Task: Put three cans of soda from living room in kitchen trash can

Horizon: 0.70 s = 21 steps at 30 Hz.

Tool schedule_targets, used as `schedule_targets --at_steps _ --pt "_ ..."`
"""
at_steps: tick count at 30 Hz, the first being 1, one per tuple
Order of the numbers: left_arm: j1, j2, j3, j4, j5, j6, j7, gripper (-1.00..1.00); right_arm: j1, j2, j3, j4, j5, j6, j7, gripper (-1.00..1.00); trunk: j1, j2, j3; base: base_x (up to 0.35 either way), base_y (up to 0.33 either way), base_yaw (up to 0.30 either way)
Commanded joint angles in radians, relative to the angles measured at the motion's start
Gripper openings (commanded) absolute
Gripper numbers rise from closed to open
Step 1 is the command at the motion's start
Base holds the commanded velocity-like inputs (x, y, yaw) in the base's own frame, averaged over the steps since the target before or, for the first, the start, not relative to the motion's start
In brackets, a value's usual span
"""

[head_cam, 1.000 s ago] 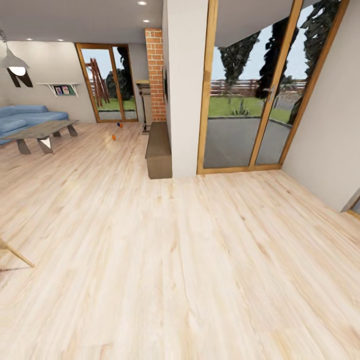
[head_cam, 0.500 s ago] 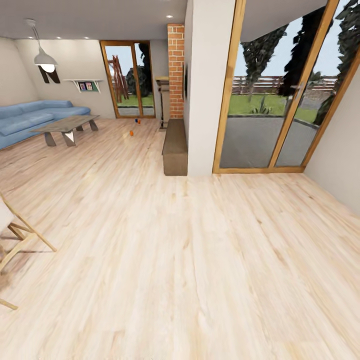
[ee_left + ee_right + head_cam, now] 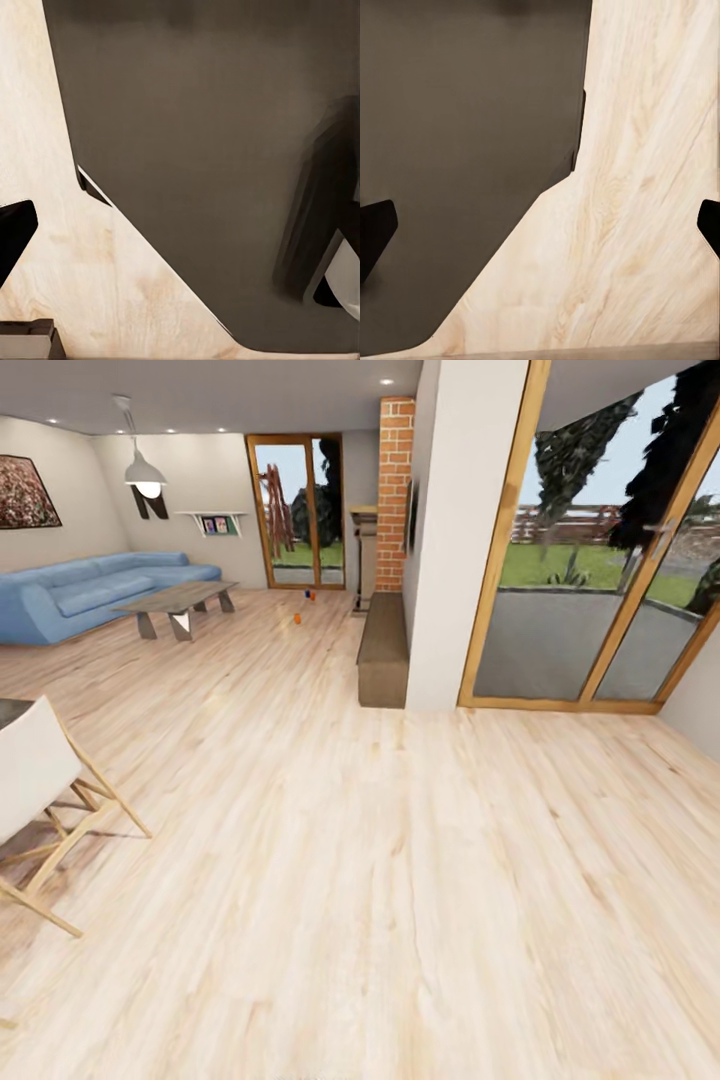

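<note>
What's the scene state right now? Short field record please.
room: living room, wood floor
cans: small orange can on the far floor; further specks near the glass doors, too small to identify
bench: dark bench along the white pillar
sofa: blue sofa, low table in front of it
chair: folding chair close by on the left
brick column: behind the bench
grippers: left and right fingertips spread, holding nothing
bin: none visible
</note>
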State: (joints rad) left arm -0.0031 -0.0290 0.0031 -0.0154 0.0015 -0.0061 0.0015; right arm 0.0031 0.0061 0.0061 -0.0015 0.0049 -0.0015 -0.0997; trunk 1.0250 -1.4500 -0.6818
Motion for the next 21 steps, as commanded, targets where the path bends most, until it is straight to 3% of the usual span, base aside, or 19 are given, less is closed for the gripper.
schedule_targets --at_steps 1,13,21 --pt "0.0 0.0 0.0 0.0 0.0 0.0 0.0 1.0 0.0 0.0 0.0 0.0 0.0 0.0 0.0 1.0 0.0 0.0 -0.001 0.0 0.0 0.226" --pt "0.0 -0.002 0.0 0.0 0.0 -0.001 0.0 1.0 0.0 0.0 -0.002 0.0 0.002 0.0 0.001 1.0 0.0 0.0 -0.013 0.015 0.0 0.226" --pt "0.0 -0.002 0.0 0.0 0.0 -0.001 0.0 1.0 0.0 -0.003 -0.004 0.0 -0.002 -0.001 0.004 1.0 0.0 0.0 -0.018 0.245 0.0 0.125"
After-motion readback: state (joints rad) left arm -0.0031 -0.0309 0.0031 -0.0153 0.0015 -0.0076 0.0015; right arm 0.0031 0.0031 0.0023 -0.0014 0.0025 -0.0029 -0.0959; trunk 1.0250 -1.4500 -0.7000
